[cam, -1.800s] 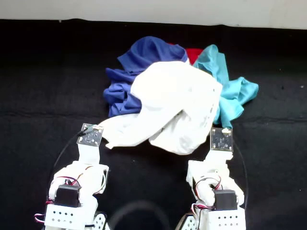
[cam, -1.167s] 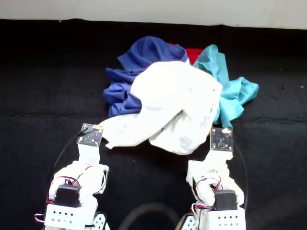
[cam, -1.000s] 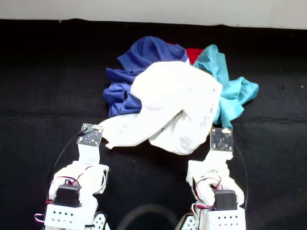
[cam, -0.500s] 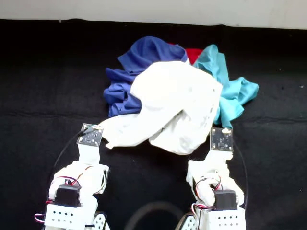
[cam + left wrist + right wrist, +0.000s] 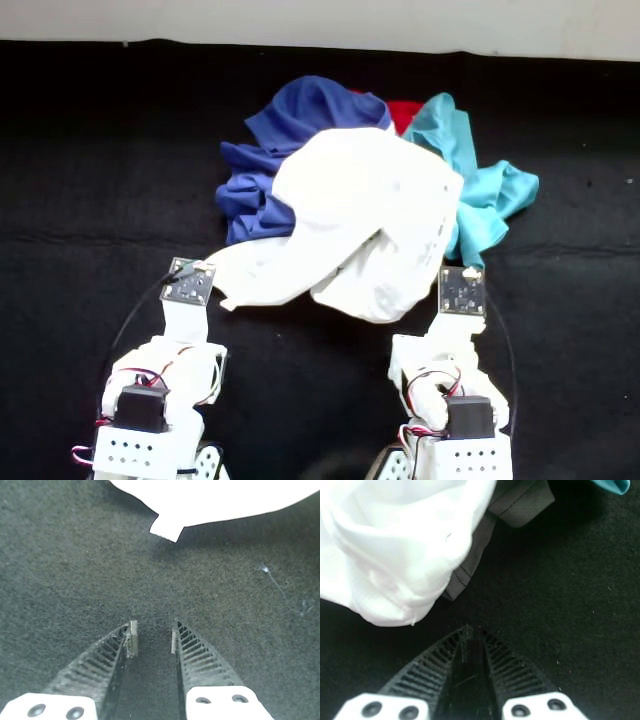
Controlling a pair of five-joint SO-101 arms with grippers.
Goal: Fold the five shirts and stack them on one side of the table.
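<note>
A heap of shirts lies at the middle back of the black table. A white shirt (image 5: 360, 215) lies on top, over a navy shirt (image 5: 275, 150), a red one (image 5: 403, 113) and a teal one (image 5: 478, 195). A grey shirt (image 5: 517, 502) peeks out from under the white shirt (image 5: 405, 540). My left gripper (image 5: 152, 640) is open just above the cloth, a short way from a white sleeve corner (image 5: 167, 527). My right gripper (image 5: 470, 631) is shut and holds nothing, close to the white shirt's near edge.
Black cloth (image 5: 90, 200) covers the whole table, with free room left and right of the heap. The left arm (image 5: 187, 285) and the right arm (image 5: 461, 292) stand at the near edge, and a cable (image 5: 130, 320) loops beside the left one.
Arms and shirts have stayed put. A faint grey arc at the near edge between the arm bases has shifted and gone.
</note>
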